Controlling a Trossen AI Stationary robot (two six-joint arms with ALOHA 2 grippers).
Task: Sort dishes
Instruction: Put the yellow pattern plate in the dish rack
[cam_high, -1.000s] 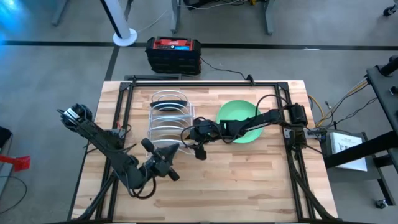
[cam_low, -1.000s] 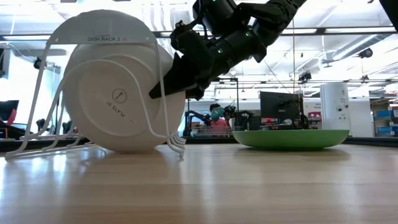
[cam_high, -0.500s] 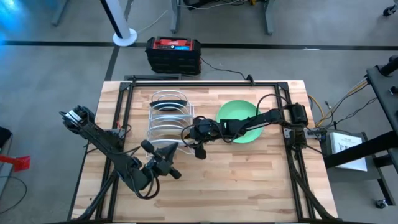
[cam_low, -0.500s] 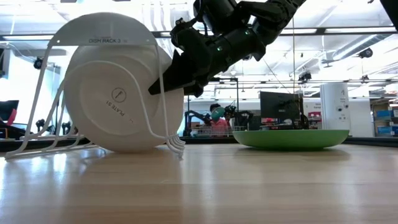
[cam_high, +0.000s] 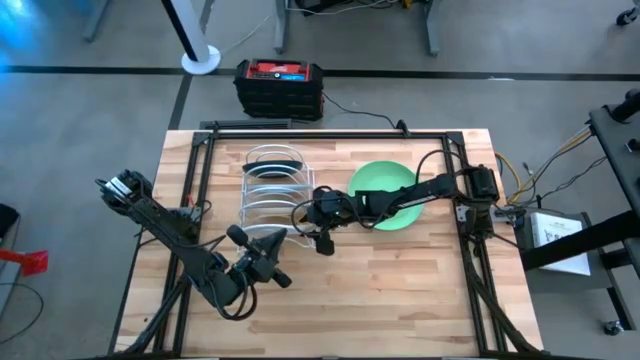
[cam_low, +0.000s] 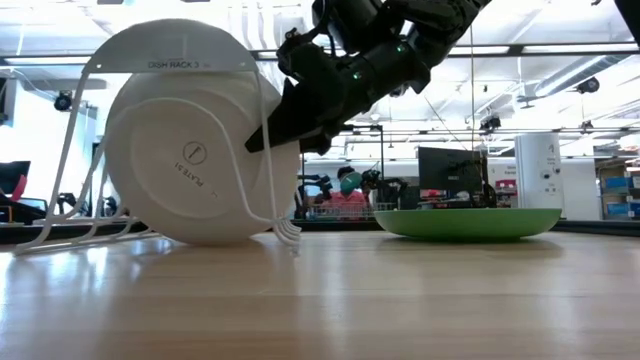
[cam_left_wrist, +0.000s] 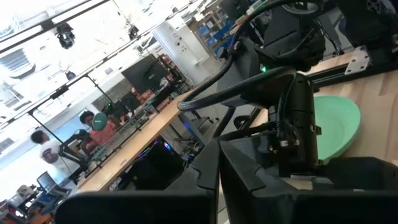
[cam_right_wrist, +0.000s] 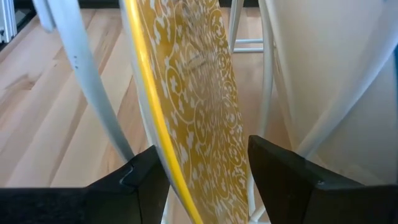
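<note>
A white wire rack (cam_high: 270, 192) stands at the table's left middle. A dark plate (cam_high: 274, 167) stands on edge in its far slot, and a white plate (cam_low: 200, 165) at its near end. A yellow patterned plate (cam_right_wrist: 199, 106) stands on edge between the rack's wires (cam_right_wrist: 74, 68). My right gripper (cam_right_wrist: 205, 171) is open, one finger on each side of that plate's rim, at the rack's right side (cam_high: 298, 214). A light green plate (cam_high: 385, 192) lies flat on the table under the right arm. My left gripper (cam_high: 275, 272) hangs shut near the rack's near end, holding nothing. My right gripper has its fingers (cam_right_wrist: 146, 180) on either side of the yellow plate's rim (cam_right_wrist: 163, 155), coming from the table's right and slanting down. I cannot tell whether they touch it. The plate stands upright in the rack.
Black frame rails (cam_high: 200, 190) run along the table's left, far and right sides. Bare wood (cam_high: 400, 290) lies near and right of the rack. Beyond the far edge a red and black box (cam_high: 280, 85) sits on the floor. People sit in the room behind.
</note>
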